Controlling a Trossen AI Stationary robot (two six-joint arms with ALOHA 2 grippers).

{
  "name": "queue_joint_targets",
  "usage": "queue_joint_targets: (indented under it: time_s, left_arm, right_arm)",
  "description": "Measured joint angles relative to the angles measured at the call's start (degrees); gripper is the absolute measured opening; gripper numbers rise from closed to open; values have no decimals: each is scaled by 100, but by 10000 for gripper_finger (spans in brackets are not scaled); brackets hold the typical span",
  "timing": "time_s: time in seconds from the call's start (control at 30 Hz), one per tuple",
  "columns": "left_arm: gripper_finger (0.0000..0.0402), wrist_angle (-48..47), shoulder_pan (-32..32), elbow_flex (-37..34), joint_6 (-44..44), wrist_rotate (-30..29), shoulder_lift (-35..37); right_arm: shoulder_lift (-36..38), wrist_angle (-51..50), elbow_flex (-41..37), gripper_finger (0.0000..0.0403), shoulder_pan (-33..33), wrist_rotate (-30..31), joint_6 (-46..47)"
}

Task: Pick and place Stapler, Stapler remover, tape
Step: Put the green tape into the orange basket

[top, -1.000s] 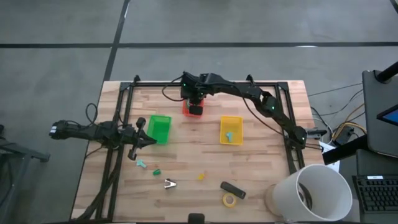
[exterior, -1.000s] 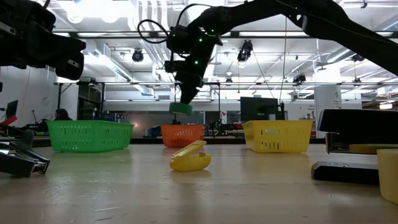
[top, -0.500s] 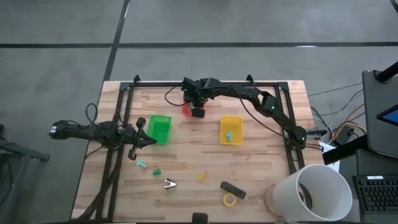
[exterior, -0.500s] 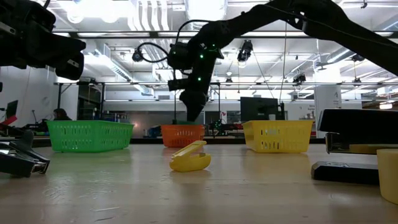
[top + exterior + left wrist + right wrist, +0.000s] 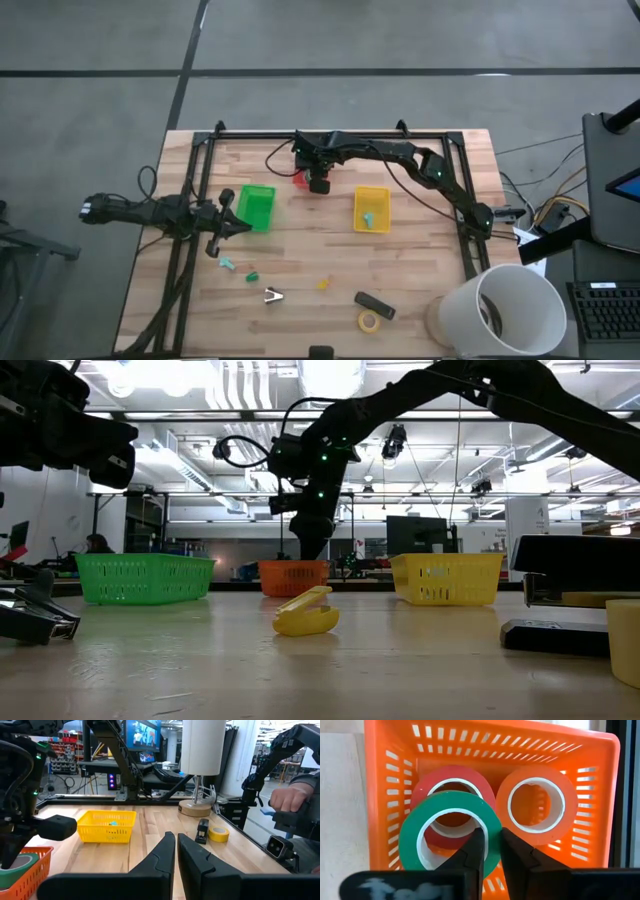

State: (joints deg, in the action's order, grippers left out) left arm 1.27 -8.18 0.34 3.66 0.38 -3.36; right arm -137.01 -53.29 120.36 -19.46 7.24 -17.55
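Note:
My right gripper (image 5: 318, 183) (image 5: 310, 545) reaches down into the orange basket (image 5: 300, 178) at the table's far edge and is shut on the green tape roll (image 5: 447, 802). A red roll (image 5: 436, 781) and an orange roll (image 5: 535, 775) lie flat on that basket's floor. The yellow roll (image 5: 369, 321) lies flat near the table's near edge, beside the black stapler (image 5: 374, 304). Small teal (image 5: 228, 264), green (image 5: 251, 275), silver (image 5: 273, 295) and yellow (image 5: 323, 284) staple removers lie on the table. My left gripper (image 5: 240, 228) (image 5: 176, 851) waits shut beside the green basket (image 5: 256, 207). My right gripper pinches the green roll's ring wall (image 5: 492, 827), one finger (image 5: 476, 847) inside the centre hole and the other (image 5: 512, 855) outside. It comes from above, pointing down. The roll sits low inside the orange basket (image 5: 490, 735), over the red roll; whether it touches that roll I cannot tell.
A yellow basket (image 5: 372, 209) holding a teal piece (image 5: 369, 217) stands to the right of the orange one. A white lamp on a stand (image 5: 510, 310) occupies the near right corner. A metal frame (image 5: 200, 150) borders the table. A person's hand (image 5: 287, 800) shows beyond the table's near side.
My right gripper has gone down into the orange basket, carrying the green roll with it. A second ago the roll hung above the basket's rim in the low view; now the basket wall hides it. The gripper has stayed shut on it.

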Motion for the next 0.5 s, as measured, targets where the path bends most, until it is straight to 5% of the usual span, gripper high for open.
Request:
queue_joint_targets:
  time_s: [0.5]
  left_arm:
    - [23, -1, 2, 0, 0, -2, 0]
  right_arm:
    - [135, -58, 296, 167, 124, -27, -68]
